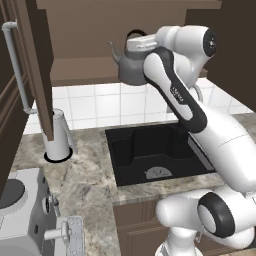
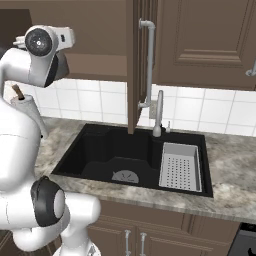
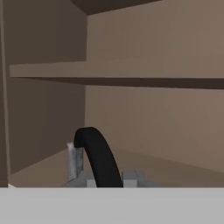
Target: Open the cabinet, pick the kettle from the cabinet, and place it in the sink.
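The cabinet (image 1: 85,70) stands open around the claw, its two doors swung out, one to each side and a lighter shelf (image 3: 131,70) running above and beyond the hand. Well below the claw lies the black sink (image 1: 150,150), with a perforated grey tray (image 2: 180,167) along its far side and a paper-towel roll (image 1: 59,135) on the counter off to the other side. The dark grey kettle (image 1: 131,67) hangs directly beneath the claw, at the mouth of the cabinet, apparently just clear of its floor. The claw (image 3: 105,181) is clamped tight on the kettle's arched black handle (image 3: 98,157), which rises between its fingertips. The risk from here, by the look of it: the rounded handle could pivot in that narrow grip, swinging the kettle so its spout clips the cabinet's lower edge or open doors on the way down.
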